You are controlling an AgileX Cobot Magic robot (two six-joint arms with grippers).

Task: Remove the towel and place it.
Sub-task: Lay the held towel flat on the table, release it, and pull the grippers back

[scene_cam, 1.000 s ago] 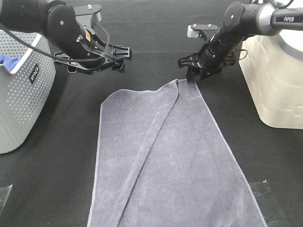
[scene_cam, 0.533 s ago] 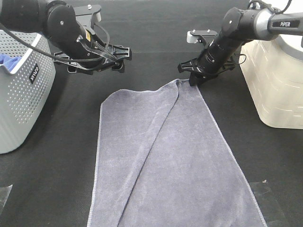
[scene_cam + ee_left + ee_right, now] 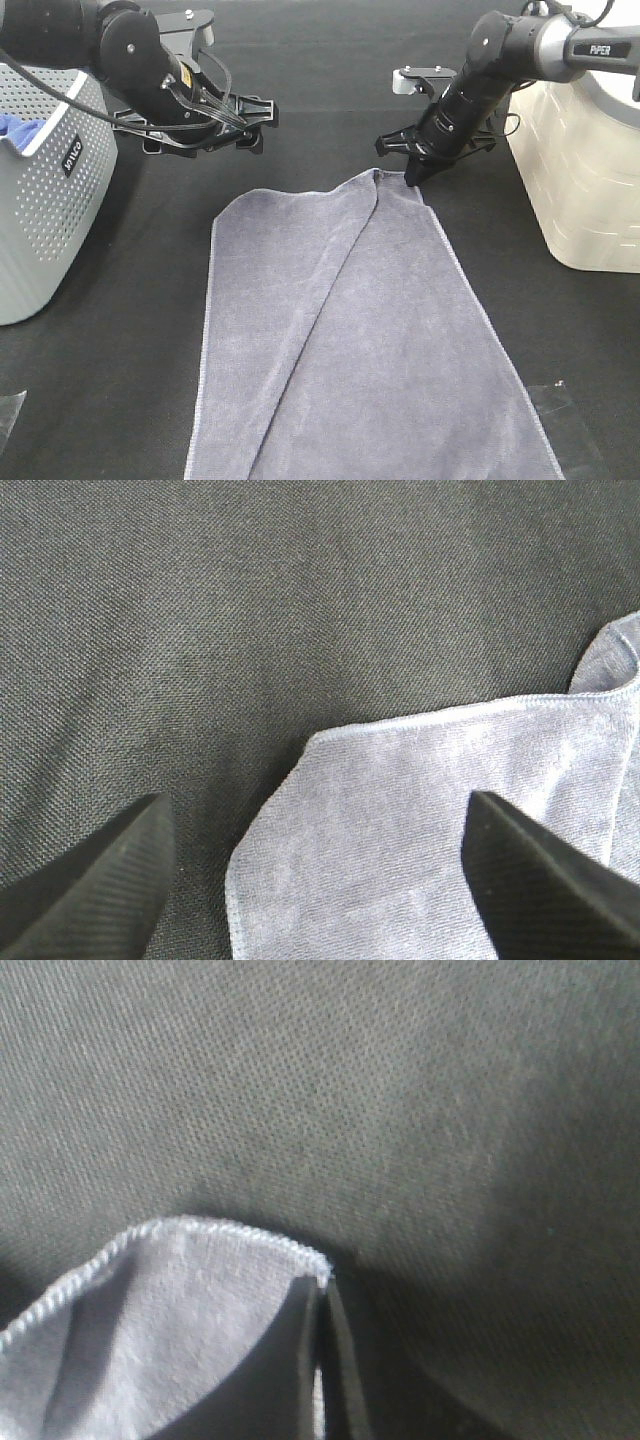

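The greyish-purple towel [image 3: 350,330] lies flat on the black table, with one long side folded over along a diagonal crease. My right gripper [image 3: 413,178] is down at its far right corner and shut on the hemmed edge. The right wrist view shows the towel's edge. My left gripper [image 3: 205,146] hovers open just beyond the far left corner. Its two fingertips [image 3: 100,880] stand wide apart over the towel's edge [image 3: 430,810] and hold nothing.
A grey perforated basket [image 3: 40,200] with a blue cloth [image 3: 18,128] inside stands at the left edge. A pale translucent bin [image 3: 590,170] stands at the right, close to my right arm. Bits of clear tape lie at the front corners.
My right gripper's fingers have shut on the towel's far right corner. The left arm and the towel have not moved.
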